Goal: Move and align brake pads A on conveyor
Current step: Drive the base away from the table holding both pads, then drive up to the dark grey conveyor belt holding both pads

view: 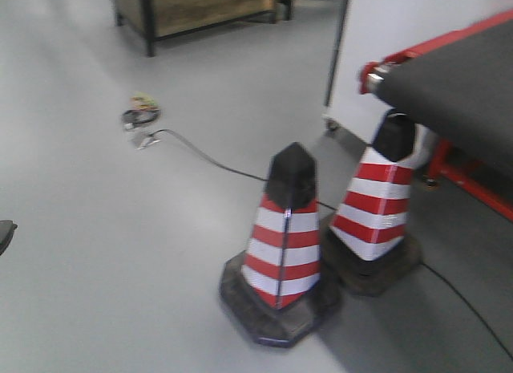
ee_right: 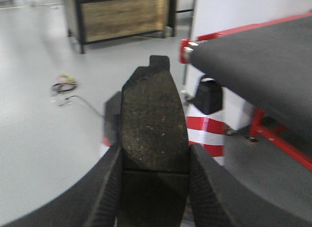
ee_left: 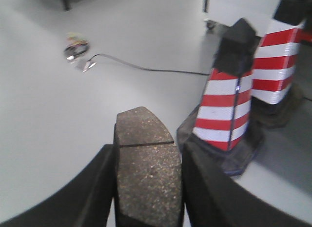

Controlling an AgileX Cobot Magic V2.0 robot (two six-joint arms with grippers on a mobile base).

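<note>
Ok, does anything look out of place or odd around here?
A loose black cable trails across the floor from a small tangle of wires toward the striped cones, where a wheeled base could snag it. Nothing else stands out.

Standing here, I can't read anything: no letters, numbers or brand marks. The near cone (view: 282,245) and the far cone (view: 375,216) carry only red and white warning bands. A small coloured scrap (view: 144,100) by the cable (view: 208,158) on the floor (view: 80,269) is too blurred to make out.
</note>
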